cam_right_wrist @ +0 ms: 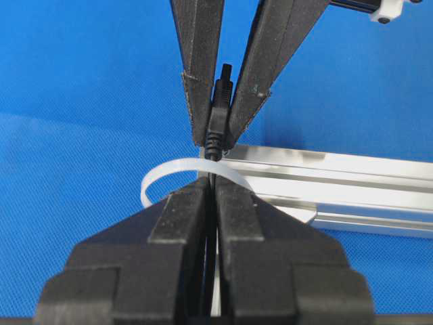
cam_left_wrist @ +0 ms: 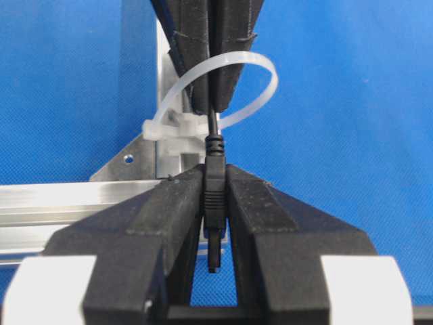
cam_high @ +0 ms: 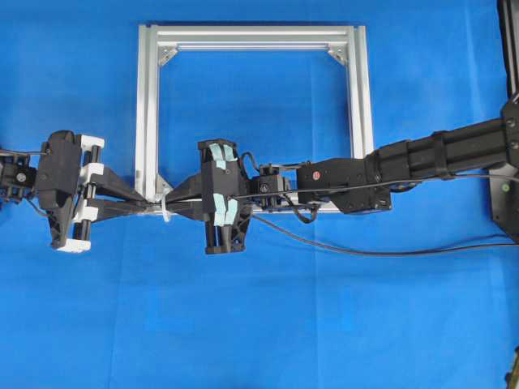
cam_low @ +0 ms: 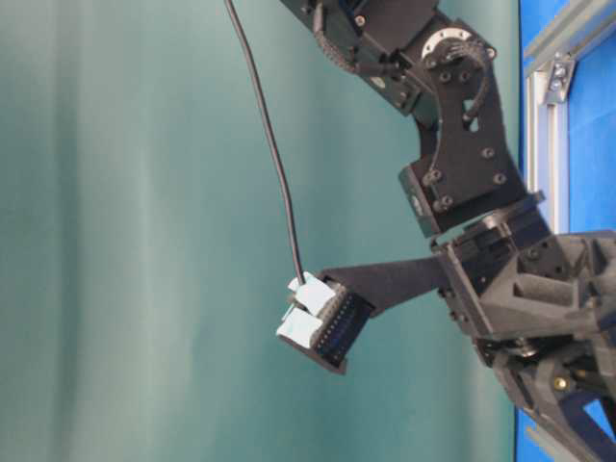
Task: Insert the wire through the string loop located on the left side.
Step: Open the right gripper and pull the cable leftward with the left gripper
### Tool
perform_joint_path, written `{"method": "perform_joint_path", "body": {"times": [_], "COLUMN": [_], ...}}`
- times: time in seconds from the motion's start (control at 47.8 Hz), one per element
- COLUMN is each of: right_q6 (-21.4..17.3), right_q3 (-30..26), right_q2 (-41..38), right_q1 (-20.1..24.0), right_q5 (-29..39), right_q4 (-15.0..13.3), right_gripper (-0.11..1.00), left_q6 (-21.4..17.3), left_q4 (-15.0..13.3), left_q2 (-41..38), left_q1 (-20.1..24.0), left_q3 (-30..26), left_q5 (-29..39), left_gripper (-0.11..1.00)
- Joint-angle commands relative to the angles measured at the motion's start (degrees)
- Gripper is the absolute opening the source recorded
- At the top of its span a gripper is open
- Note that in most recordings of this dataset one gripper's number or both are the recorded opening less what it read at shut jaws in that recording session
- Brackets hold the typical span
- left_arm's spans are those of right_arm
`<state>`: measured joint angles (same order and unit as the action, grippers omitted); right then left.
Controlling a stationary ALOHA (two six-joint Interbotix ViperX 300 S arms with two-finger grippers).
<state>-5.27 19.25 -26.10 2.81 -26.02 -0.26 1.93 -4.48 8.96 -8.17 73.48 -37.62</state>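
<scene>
Left pincer (cam_left_wrist: 215, 203) is closed on the plug tip of the wire (cam_left_wrist: 214, 193), its two black fingers pressing the ribbed plug from both sides, with the tip pointing back toward the left wrist camera. Right pincer (cam_right_wrist: 212, 196) is also clamped tight on the wire just behind the plug, on the far side of the string loop (cam_left_wrist: 260, 81). That white translucent loop stands up from the lower left corner of the aluminium frame (cam_high: 146, 113), and the wire passes through it, the two pincers meeting tip to tip at the loop in the overhead view. From the right pincer the thin black wire trails away over the blue counter (cam_high: 259, 324)
</scene>
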Motion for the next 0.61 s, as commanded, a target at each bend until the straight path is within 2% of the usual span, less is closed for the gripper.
{"method": "perform_joint_path", "body": {"times": [0.0,0.272,0.502,0.586], "right_q6": [0.1,0.3,0.2,0.1], "right_q3": [-0.9,-0.7,-0.1,0.7], "right_q2": [1.1,1.2,1.5,1.8], "right_q1": [0.3,0.2,-0.2,-0.4], "right_q5": [-0.5,0.0,0.0,0.0], "right_q4": [0.0,-1.5,-1.5,-1.4], "right_gripper": [0.00,0.00,0.00,0.04], "left_q6": [0.1,0.2,0.2,0.2], "left_q4": [0.0,0.0,0.0,0.0], "left_q2": [0.5,0.6,0.7,0.7], "left_q1": [0.2,0.2,0.2,0.2], "left_q3": [-0.6,-0.4,-0.2,-0.2], "left_q5": [-0.3,-0.3,-0.4,-0.4], "left_gripper": [0.08,0.08,0.08,0.08]}}
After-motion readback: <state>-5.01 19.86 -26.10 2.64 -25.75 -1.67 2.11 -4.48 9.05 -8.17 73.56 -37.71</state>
